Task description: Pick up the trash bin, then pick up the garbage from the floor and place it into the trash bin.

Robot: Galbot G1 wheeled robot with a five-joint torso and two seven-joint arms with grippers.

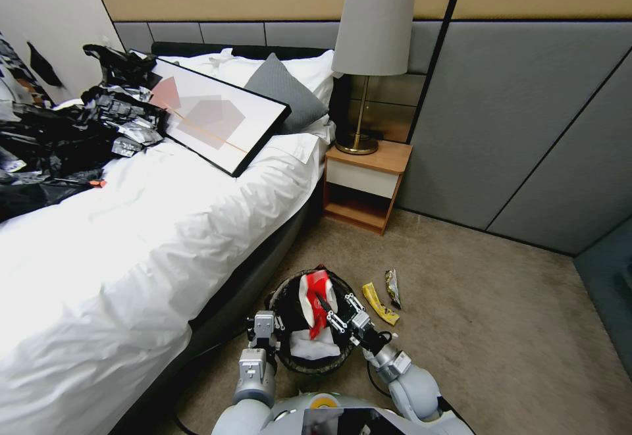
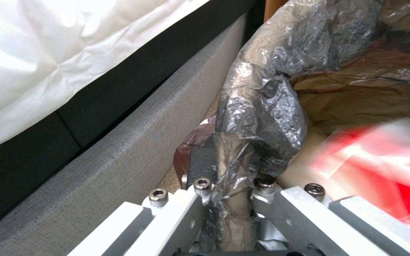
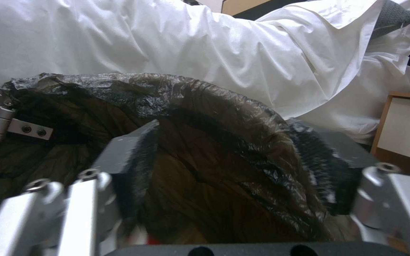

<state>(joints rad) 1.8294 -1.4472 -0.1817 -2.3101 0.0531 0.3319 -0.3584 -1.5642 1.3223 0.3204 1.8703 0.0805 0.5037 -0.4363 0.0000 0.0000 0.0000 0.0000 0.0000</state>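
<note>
Left tool (image 1: 271,341) is clamped on the trash bin (image 1: 284,355) rim, bag pinched between its fingers. Right tool (image 1: 337,308), fingers spread and empty, hangs over the bin mouth above a red-and-white pack (image 1: 316,300). Yellow wrapper (image 1: 380,303) lies on the carpet just beside.

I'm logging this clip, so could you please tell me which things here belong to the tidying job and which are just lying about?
Part of the job:
- trash bin, held at its rim by the left gripper
- red-and-white pack over the bin, at the right gripper
- yellow wrapper and dark wrapper on the carpet

Just lying about:
- lamp
- nightstand
- framed picture
- grey pillow
</note>
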